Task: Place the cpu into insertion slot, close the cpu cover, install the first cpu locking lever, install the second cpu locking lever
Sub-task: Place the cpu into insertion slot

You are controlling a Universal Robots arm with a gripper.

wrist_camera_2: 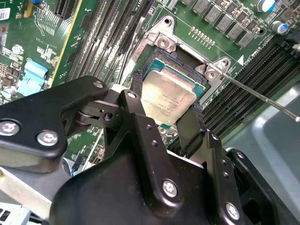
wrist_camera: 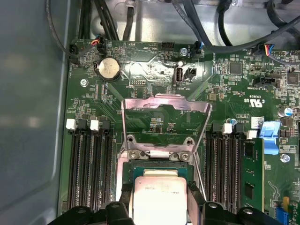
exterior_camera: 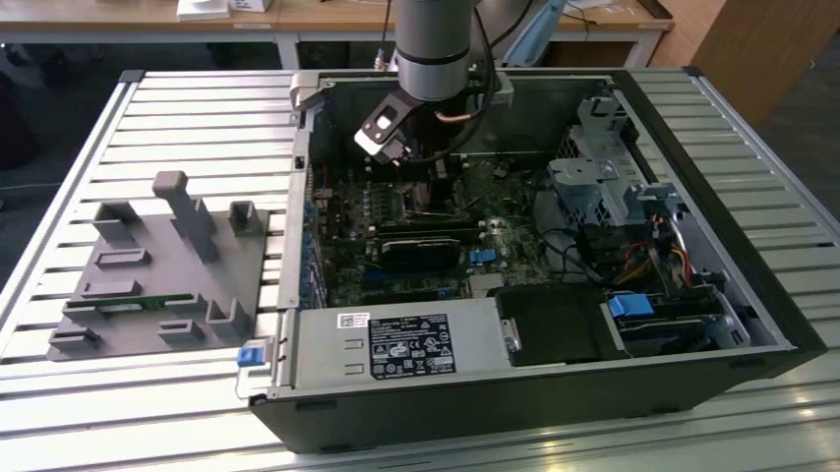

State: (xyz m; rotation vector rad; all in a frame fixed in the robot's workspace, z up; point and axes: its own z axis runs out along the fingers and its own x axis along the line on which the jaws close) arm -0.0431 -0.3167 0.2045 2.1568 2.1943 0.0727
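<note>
Exterior view looks down from high and well back on the open computer case [exterior_camera: 525, 403]; both wrist views ride close above its motherboard [wrist_camera: 225, 93] [wrist_camera_2: 93, 28], sharing the cpu [wrist_camera_2: 166, 96] [wrist_camera: 157, 201] and insertion slot [wrist_camera_2: 187, 61] [wrist_camera: 159, 166]

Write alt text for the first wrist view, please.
The hand grips the cpu over the insertion slot of a green motherboard. The cpu cover is raised open, with memory slots on either side.
</note>
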